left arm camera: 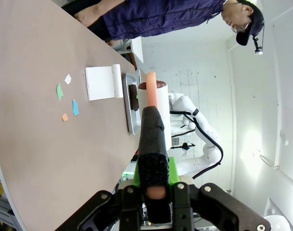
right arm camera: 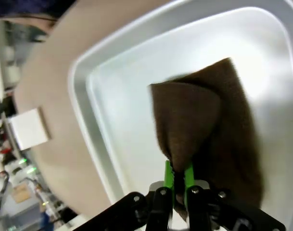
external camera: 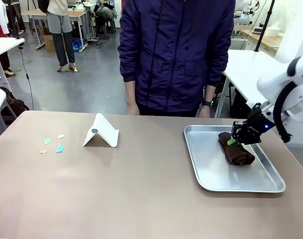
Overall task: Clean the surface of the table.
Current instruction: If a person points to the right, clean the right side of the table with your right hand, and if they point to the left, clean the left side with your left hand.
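The brownish table (external camera: 141, 194) carries a few coloured paper scraps (external camera: 54, 144) at its left. On the right, a silver tray (external camera: 211, 179) holds a rolled brown cloth (external camera: 238, 154). My right gripper (external camera: 234, 141) is down in the tray, its green pads shut on a pinched-up fold of the cloth (right arm camera: 209, 125), and its fingertips (right arm camera: 177, 177) are held slightly apart by it. My left gripper (left arm camera: 156, 190) hangs off the table's side, shut on a long black tool (left arm camera: 152, 139) with a salmon-pink tip. The scraps (left arm camera: 69, 103) lie well beyond that tip.
A white folded stand (external camera: 102, 132) sits on the table between the scraps and the tray. A person in a dark blue jacket (external camera: 176, 50) stands at the far edge with a hand (external camera: 133, 108) near the tabletop. White-topped tables stand behind.
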